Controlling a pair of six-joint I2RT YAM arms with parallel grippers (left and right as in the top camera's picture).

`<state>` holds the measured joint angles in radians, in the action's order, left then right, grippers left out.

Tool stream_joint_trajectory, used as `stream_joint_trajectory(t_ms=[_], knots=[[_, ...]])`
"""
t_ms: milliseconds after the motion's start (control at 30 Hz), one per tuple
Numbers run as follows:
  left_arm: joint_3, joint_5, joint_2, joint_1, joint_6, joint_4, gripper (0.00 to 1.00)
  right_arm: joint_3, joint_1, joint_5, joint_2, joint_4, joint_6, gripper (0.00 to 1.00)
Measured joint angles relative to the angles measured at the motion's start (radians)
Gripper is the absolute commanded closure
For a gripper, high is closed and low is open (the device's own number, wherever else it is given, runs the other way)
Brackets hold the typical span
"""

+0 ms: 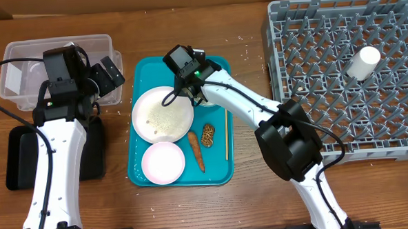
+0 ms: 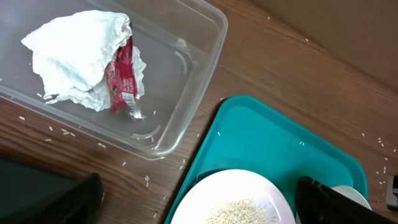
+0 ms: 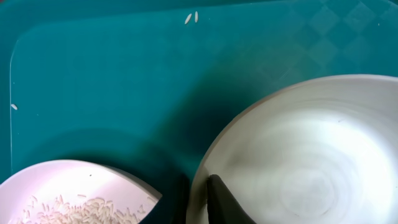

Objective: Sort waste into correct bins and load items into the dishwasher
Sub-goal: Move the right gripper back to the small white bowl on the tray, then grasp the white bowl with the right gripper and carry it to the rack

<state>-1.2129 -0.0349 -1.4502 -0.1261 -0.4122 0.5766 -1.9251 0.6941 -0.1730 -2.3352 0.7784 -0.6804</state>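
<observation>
Right gripper (image 3: 198, 200) pictured clamped on rim of bowl (image 3: 311, 162), set on teal tray (image 3: 112, 74) just beside rice-strewn plate (image 1: 162, 115). Dish rack (image 1: 327, 88) sited well right of tray, on same arm's side; lift-and-carry rightward judged next. Left gripper (image 2: 202, 202) held wide open, empty, just off tray's left edge.

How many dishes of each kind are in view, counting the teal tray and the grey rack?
Plate: 1
Bowls: 2, a pale pink bowl and a white bowl
Cup: 1
Tray: 1
Rack: 1
Total: 6
</observation>
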Motion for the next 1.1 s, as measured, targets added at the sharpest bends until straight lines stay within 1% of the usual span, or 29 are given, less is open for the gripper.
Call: stream_joint_trajectory(t_ms=[67, 267, 400, 633, 700, 767, 900, 1033, 1100], knots=[[0.0, 0.0, 0.0, 0.0, 0.0, 0.0, 0.0, 0.0, 0.0, -0.001, 0.0, 0.003, -0.001, 0.96], [0.0, 0.0, 0.0, 0.0, 0.0, 0.0, 0.0, -0.054, 0.0, -0.018, 0.0, 0.072, 0.003, 0.96], [0.0, 0.0, 0.0, 0.0, 0.0, 0.0, 0.0, -0.122, -0.001, -0.014, 0.0, 0.136, 0.003, 0.96], [0.0, 0.0, 0.0, 0.0, 0.0, 0.0, 0.0, -0.315, -0.047, 0.001, 0.002, 0.354, 0.0, 0.96], [0.0, 0.0, 0.0, 0.0, 0.0, 0.0, 0.0, -0.367, -0.107, 0.004, 0.027, 0.443, 0.003, 0.96], [0.0, 0.0, 0.0, 0.0, 0.0, 0.0, 0.0, -0.387, -0.166, 0.01, 0.063, 0.485, 0.01, 0.96], [0.0, 0.0, 0.0, 0.0, 0.0, 0.0, 0.0, -0.397, -0.33, 0.047, 0.187, 0.517, 0.058, 0.96], [0.0, 0.0, 0.0, 0.0, 0.0, 0.0, 0.0, -0.414, -0.509, 0.18, 0.301, 0.537, 0.134, 0.96], [0.0, 0.0, 0.0, 0.0, 0.0, 0.0, 0.0, -0.425, -0.62, 0.283, 0.341, 0.595, 0.181, 0.96]])
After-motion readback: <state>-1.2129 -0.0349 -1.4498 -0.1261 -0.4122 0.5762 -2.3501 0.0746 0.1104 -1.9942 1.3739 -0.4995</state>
